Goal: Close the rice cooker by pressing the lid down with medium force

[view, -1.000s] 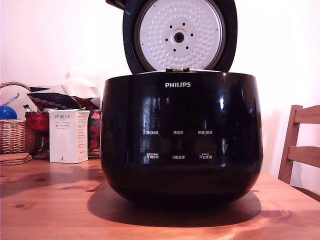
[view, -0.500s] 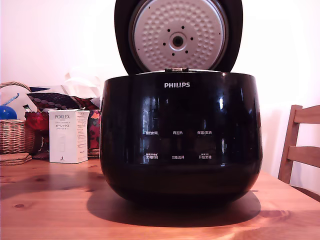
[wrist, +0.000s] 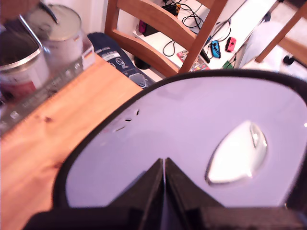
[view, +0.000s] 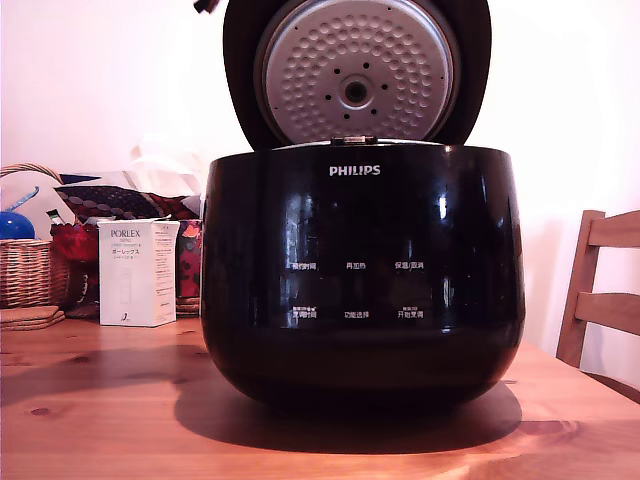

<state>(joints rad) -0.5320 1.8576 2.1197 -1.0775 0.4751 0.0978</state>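
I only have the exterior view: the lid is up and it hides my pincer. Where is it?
Observer: The pincer is behind the lid. Its tips appear to rest on the lid's glossy outer face.
Operator: Open or shut?
Observer: Shut. The two fingers meet with only a thin seam between them.
Operator: Anything near the tips on that face?
Observer: A pale oval recess, possibly a handle or release, lies off to one side. The tips are not on it.
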